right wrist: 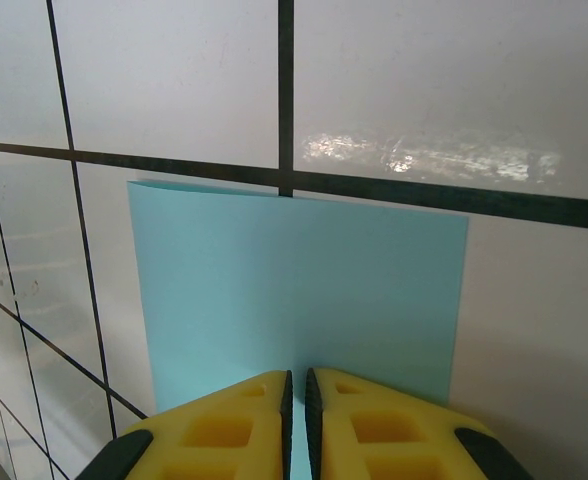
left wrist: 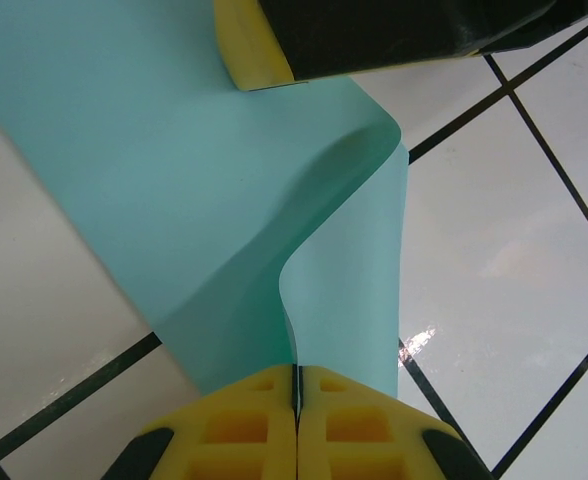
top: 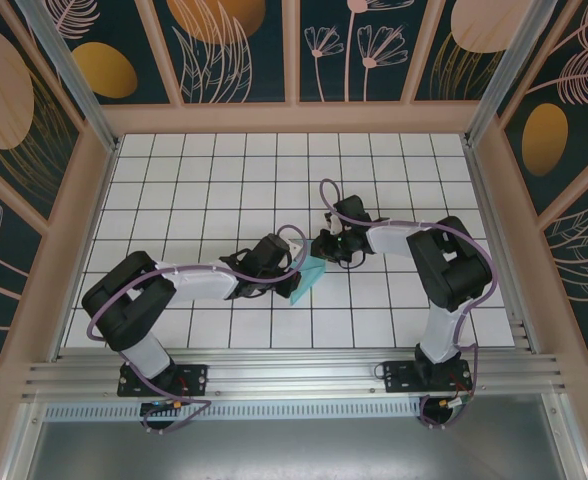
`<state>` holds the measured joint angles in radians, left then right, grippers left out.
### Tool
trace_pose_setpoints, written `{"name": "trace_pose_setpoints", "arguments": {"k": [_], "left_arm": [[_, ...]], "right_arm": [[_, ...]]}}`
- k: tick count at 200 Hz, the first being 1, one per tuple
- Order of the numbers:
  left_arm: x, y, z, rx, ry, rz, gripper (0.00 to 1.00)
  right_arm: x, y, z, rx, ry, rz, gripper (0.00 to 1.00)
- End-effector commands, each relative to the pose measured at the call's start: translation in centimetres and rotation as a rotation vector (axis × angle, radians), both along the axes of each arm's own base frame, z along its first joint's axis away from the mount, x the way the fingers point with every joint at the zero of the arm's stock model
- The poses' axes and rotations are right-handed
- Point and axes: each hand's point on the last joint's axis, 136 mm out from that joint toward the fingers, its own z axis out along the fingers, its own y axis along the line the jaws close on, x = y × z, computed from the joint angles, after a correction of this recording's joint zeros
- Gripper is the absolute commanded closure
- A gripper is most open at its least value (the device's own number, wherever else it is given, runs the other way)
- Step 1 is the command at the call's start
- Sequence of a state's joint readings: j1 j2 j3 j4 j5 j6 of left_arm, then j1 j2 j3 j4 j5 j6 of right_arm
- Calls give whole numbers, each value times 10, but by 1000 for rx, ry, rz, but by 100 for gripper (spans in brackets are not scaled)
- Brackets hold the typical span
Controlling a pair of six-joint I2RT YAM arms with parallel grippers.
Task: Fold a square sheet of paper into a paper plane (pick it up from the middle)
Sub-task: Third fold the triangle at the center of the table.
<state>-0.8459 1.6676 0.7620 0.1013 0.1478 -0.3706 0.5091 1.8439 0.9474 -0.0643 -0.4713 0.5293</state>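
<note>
In the middle of the white tiled table [top: 224, 180], a little toward its near edge, the two arms are meeting tip to tip at the square sheet of paper [top: 306, 281]. The paper is showing there as a small, tilted turquoise shape, with its lowest corner pointing toward the near side. The left gripper [top: 296, 266] is reaching in from the left. The right gripper [top: 325, 250] is pointing in from the right, just beside it.

In the left wrist view, the left gripper [left wrist: 296, 400] is clamping one edge of the paper [left wrist: 174, 180], with its yellow fingers [left wrist: 239, 430] pressing flat together on the thin sheet. From that pinch the paper is bending away in a soft, rounded curve rather than a sharp crease. It is running up to a yellow finger [left wrist: 242, 45] of the other gripper at the far end.

In the right wrist view, the right gripper [right wrist: 296, 400] is slightly open over the paper [right wrist: 294, 290], leaving only a narrow slit between its yellow fingers. The paper is spreading out ahead of it as a flat, nearly square panel. Its far edge is lying just short of a dark grid line [right wrist: 424, 195] on the tiles. At the far left corner the edge is looking doubled. Whether the lowest corner is touching the table cannot be told.
</note>
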Motion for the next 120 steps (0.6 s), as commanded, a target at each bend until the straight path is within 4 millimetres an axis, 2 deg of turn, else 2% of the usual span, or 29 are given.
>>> {"name": "trace_pose_setpoints", "arguments": {"k": [1,78,120], "left_arm": [[5,0,-3,13,-9,5,91],[7,-3,-5,22,-15,-10,90],[12,-4,2,19,-41,-12,89]], "right_arm": [[-14,-5,-19,-62,54,4,83],[-17,-5,-22,-66,61,-5,83],[-17,-8,-23,-80,64,-13,83]]}}
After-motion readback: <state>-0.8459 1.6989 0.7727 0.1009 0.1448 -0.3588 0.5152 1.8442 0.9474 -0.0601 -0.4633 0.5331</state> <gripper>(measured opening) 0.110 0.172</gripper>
